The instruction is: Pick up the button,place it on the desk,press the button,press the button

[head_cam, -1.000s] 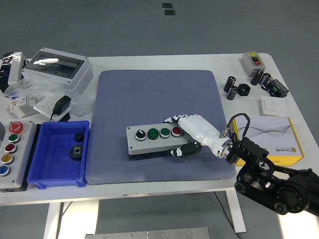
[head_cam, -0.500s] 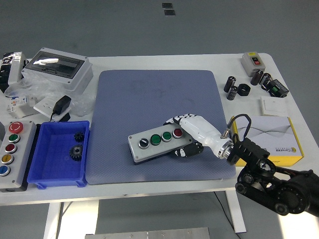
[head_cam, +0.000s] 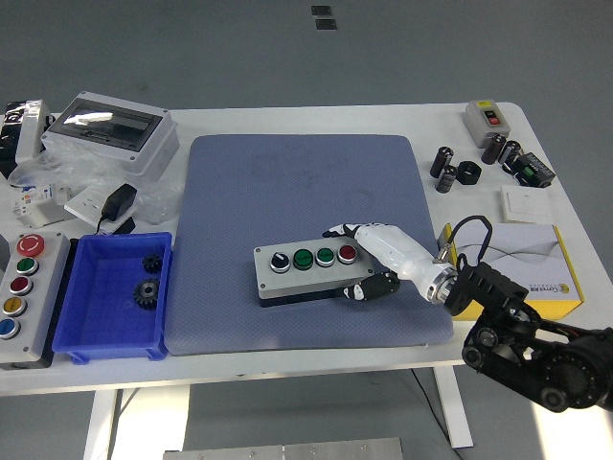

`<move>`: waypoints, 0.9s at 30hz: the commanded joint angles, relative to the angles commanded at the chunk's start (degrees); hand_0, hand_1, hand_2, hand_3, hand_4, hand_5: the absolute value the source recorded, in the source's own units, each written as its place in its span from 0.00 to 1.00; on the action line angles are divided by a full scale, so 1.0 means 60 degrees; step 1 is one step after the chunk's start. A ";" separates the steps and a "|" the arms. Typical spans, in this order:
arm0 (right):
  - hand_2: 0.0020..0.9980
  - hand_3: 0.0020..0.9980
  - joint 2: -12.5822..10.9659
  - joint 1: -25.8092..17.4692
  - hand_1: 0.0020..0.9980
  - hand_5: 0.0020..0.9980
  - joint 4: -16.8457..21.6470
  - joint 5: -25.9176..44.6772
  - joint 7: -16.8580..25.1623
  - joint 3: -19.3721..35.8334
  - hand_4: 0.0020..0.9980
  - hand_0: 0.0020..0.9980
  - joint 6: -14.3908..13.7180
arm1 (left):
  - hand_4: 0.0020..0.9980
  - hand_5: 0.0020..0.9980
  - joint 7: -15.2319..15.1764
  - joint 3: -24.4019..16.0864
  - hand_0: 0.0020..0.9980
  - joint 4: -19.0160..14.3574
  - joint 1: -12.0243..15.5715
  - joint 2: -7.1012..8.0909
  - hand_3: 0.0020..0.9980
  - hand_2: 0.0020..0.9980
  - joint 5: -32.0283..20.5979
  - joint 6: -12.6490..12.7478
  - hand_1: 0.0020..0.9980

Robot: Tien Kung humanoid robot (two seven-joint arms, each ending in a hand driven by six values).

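Observation:
A grey button box (head_cam: 308,271) with a black knob, two green buttons and a red button lies on the blue mat (head_cam: 305,230), near its front. My right hand (head_cam: 369,261) is shut on the box's right end, with the fingers over the top by the red button and the thumb under the front edge. The box looks slightly raised at that end. My left arm does not show.
A blue bin (head_cam: 113,295) with two black gears stands left of the mat. A second button box (head_cam: 23,297) lies at the far left. A yellow-white box (head_cam: 522,271) sits right of my hand. Black cylinders (head_cam: 460,165) and a switch (head_cam: 485,119) lie at the back right.
My right hand has shifted the button box a little to the right and turned it, first tilting it, then bringing it nearly level again.

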 joint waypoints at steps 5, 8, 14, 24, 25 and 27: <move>0.81 0.86 -0.0102 -0.0113 0.80 0.09 0.0150 0.0058 -0.0081 0.0135 0.69 0.87 0.0080 | 0.65 0.46 -0.0022 0.0041 0.63 0.0000 0.0018 0.0000 0.60 0.54 -0.0037 0.0001 0.60; 0.81 0.86 -0.0150 -0.0151 0.80 0.09 0.0201 0.0102 -0.0086 0.0192 0.69 0.87 0.0109 | 0.65 0.46 -0.0021 0.0044 0.63 0.0000 0.0026 0.0001 0.60 0.54 -0.0041 0.0001 0.60; 0.84 0.91 -0.0182 -0.0196 0.82 0.12 0.0225 0.0177 -0.0068 0.0251 0.73 0.88 0.0129 | 0.64 0.46 -0.0041 0.0067 0.63 0.0000 0.0014 0.0006 0.60 0.53 -0.0049 -0.0002 0.60; 0.85 0.92 -0.0212 -0.0261 0.83 0.14 0.0241 0.0284 -0.0071 0.0465 0.73 0.88 0.0539 | 0.64 0.45 -0.0027 0.0067 0.63 0.0000 0.0018 0.0005 0.60 0.53 -0.0032 -0.0006 0.60; 0.85 0.92 -0.0210 -0.0265 0.83 0.14 0.0244 0.0283 -0.0087 0.0489 0.73 0.88 0.0608 | 0.64 0.45 -0.0026 0.0065 0.63 0.0000 0.0017 0.0005 0.60 0.53 -0.0027 -0.0007 0.60; 0.85 0.92 -0.0207 -0.0277 0.83 0.14 0.0260 0.0314 -0.0105 0.0541 0.73 0.88 0.0761 | 0.64 0.45 -0.0026 0.0068 0.63 0.0000 0.0015 0.0006 0.60 0.53 -0.0024 -0.0009 0.60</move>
